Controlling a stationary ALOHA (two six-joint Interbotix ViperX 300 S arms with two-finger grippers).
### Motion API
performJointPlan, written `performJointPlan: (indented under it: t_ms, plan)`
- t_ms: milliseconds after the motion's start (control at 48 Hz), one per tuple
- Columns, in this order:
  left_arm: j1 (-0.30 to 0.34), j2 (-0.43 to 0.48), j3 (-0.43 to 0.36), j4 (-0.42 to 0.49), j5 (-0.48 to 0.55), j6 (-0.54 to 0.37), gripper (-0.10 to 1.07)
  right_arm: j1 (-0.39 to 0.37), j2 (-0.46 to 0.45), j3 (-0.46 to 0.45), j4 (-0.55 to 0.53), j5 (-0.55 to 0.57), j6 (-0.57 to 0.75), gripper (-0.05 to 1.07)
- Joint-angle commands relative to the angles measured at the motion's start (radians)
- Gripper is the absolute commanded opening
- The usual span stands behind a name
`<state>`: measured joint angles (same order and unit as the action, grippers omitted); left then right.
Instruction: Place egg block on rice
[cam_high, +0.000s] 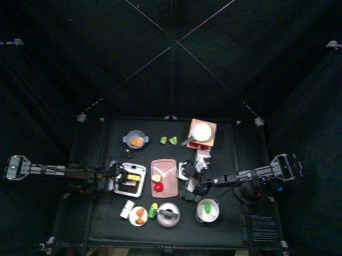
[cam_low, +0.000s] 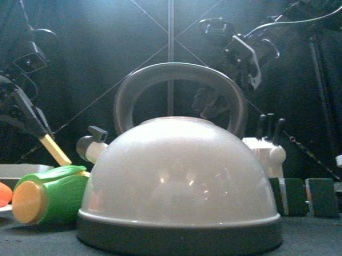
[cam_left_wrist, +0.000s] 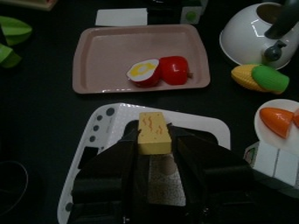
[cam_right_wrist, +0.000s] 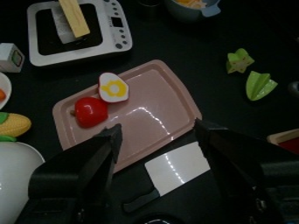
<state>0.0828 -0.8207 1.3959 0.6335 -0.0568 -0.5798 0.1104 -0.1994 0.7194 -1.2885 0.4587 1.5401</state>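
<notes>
The egg block (cam_left_wrist: 153, 133), a small yellow rectangular block, is held above the black square tray with a white rim (cam_left_wrist: 98, 131). It also shows in the right wrist view (cam_right_wrist: 73, 17) above the same tray (cam_right_wrist: 112, 26). My left gripper (cam_left_wrist: 156, 156) hangs over this tray, holding the block between its fingertips. My right gripper (cam_right_wrist: 158, 153) is open and empty above the pink tray (cam_right_wrist: 152, 101), over a flat white rectangle (cam_right_wrist: 181, 166). I cannot pick out the rice for certain.
The pink tray (cam_left_wrist: 111, 52) holds a cut half of a red apple and a red piece (cam_left_wrist: 173, 68). A white kettle (cam_low: 174, 170) stands at the table's front. Green pieces (cam_right_wrist: 260, 85) lie beyond the pink tray. A green-and-yellow piece (cam_left_wrist: 260, 77) lies next to the kettle.
</notes>
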Motion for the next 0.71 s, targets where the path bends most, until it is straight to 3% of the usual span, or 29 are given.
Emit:
performJointPlan:
  t_ms: [0,292,688]
  plan:
    - [-0.029,-0.026,-0.006,-0.048,0.029,0.003,0.57,-0.003,-0.011,-0.009,-0.006,-0.002,0.002,0.96]
    - [-0.138,-0.133,-0.012,-0.123,0.135,0.005,0.57,-0.003,0.017,-0.011,-0.009,-0.003,0.002,0.96]
    - [-0.143,-0.133,-0.017,-0.156,0.169,0.003,0.57,0.005,0.025,-0.015,-0.017,-0.008,-0.002,0.96]
